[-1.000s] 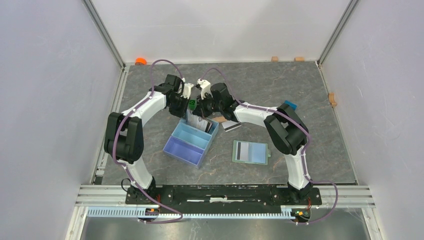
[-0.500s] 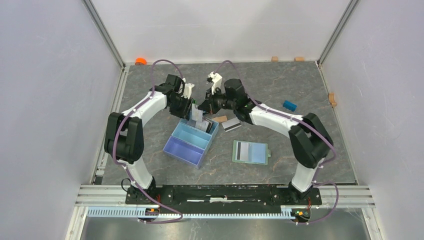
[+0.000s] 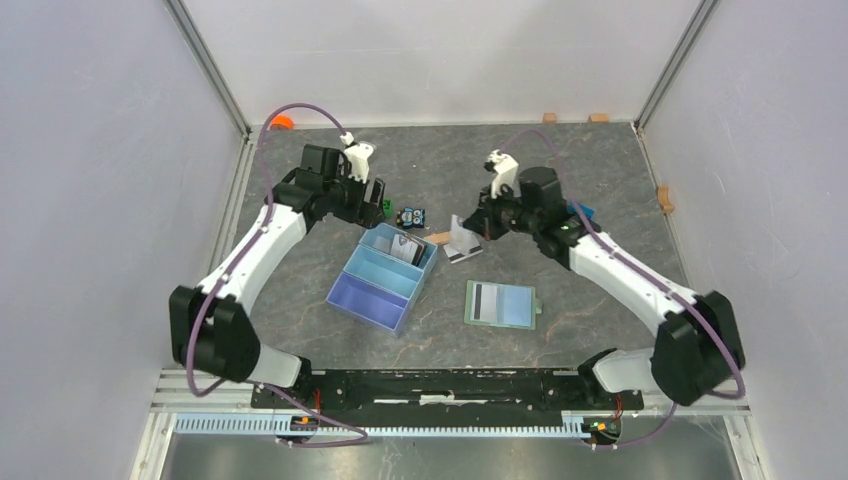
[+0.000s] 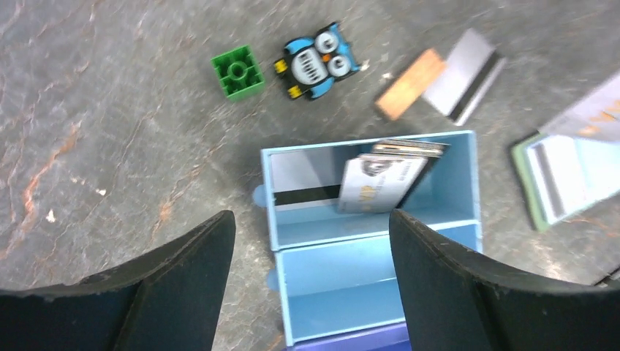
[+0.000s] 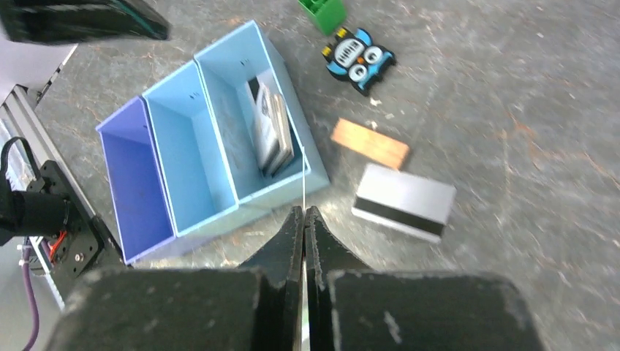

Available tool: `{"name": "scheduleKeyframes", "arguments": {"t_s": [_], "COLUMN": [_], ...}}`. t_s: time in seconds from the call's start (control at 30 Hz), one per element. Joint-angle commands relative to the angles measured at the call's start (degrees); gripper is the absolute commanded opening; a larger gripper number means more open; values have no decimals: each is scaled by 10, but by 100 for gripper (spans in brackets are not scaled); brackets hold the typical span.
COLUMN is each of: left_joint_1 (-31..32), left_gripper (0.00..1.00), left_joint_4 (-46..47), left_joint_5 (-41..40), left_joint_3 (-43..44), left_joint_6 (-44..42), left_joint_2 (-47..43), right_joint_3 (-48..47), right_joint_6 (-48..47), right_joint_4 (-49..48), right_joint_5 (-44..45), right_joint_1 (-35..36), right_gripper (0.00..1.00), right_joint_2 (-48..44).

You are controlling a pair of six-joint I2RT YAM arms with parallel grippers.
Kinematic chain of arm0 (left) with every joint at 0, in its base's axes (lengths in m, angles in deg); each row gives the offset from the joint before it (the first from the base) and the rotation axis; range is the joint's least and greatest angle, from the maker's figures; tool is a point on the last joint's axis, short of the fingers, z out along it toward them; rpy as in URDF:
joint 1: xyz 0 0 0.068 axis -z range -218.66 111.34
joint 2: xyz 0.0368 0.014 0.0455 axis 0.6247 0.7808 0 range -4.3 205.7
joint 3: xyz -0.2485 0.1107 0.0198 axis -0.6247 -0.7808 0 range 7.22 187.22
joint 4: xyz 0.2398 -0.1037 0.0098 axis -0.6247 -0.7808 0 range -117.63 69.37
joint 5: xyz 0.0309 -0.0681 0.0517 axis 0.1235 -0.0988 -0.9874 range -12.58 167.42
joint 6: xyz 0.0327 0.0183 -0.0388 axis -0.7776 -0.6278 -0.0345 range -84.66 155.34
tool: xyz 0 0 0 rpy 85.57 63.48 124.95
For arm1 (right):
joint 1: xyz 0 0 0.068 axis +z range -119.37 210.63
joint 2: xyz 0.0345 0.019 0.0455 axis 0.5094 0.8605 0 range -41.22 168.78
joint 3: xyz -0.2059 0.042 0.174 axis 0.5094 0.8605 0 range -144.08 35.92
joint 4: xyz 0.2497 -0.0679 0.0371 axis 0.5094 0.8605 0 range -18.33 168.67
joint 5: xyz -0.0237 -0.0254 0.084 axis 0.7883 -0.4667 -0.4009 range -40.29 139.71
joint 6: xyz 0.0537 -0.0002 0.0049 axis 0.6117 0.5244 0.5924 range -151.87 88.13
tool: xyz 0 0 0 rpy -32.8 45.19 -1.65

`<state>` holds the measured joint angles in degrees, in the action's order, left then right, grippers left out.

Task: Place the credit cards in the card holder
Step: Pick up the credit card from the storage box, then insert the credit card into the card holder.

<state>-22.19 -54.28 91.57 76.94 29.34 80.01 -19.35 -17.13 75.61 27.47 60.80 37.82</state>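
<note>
Pinching one credit card [image 3: 461,232] edge-on, the right jaws are closed; the left jaws gape empty above the blue tray [image 4: 336,285].

table [image 3: 600,170] bears tray [image 3: 365,298], card holder [image 3: 501,304], seemingly owl toy [image 4: 316,61].

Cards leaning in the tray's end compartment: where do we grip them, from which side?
Take the credit cards by their raised top edge, straight down from above, one finger on each face. They stand on edge, tilted against a wall of the light blue tray, so the walls likely block a side approach; only the upper edge is free. The open left gripper hovers overhead.
</note>
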Motion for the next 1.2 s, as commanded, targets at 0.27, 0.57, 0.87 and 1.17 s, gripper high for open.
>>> {"name": "scheduleKeyframes", "arguments": {"t_s": [0.27,0.57,0.87,1.17], "left_joint_1": [164,206,236,240], "left_gripper": [84,71,41,2], "left_joint_4": [100,159,160,227], "left_joint_5": [277,399,422,378], "left_joint_3": [-53,-69,-68,-92], "left_joint_6": [52,115,126,200], "left_joint_2": [-91,-95,-80,-64], "right_joint_3": [38,67,74,46], "right_joint_6": [-77,28,60,-22], "right_joint_4": [165,70,30,171], "right_joint_5": [-262,-357,-373,-225], "right_joint_1": [-52,-52,-52,-57], "right_gripper": [0,0,0,63], "right_joint_2": [-178,-235,-229,-222]}}
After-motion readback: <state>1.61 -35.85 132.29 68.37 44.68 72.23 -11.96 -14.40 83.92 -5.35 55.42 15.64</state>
